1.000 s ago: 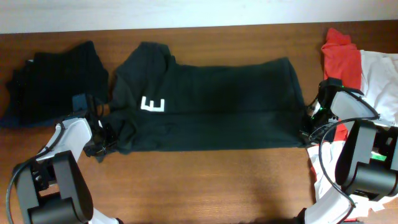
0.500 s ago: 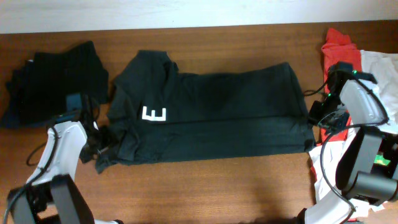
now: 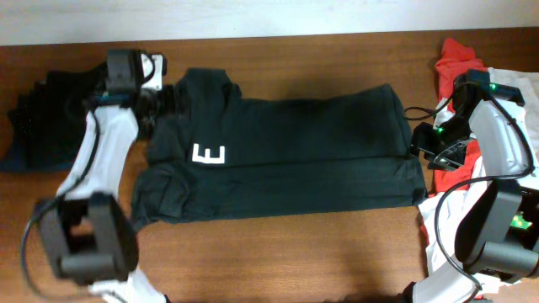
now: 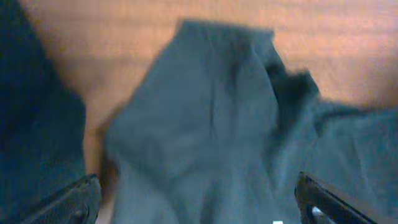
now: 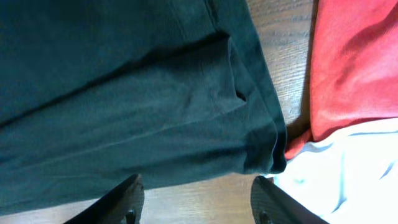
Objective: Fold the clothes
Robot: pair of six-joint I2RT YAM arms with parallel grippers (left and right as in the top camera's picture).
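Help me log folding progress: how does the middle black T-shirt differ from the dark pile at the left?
The black T-shirt lies spread wide and flat; the dark pile is compact and bunched. The T-shirt shows a white letter; the pile shows no print. Both are dark cloth resting on the wooden table.

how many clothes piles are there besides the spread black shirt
2: a dark pile far left, a red-and-white pile far right; garments underneath may be hidden.

table [image 3: 278, 252]: brown wood grain | wall [image 3: 253, 17]: pale strip along far edge
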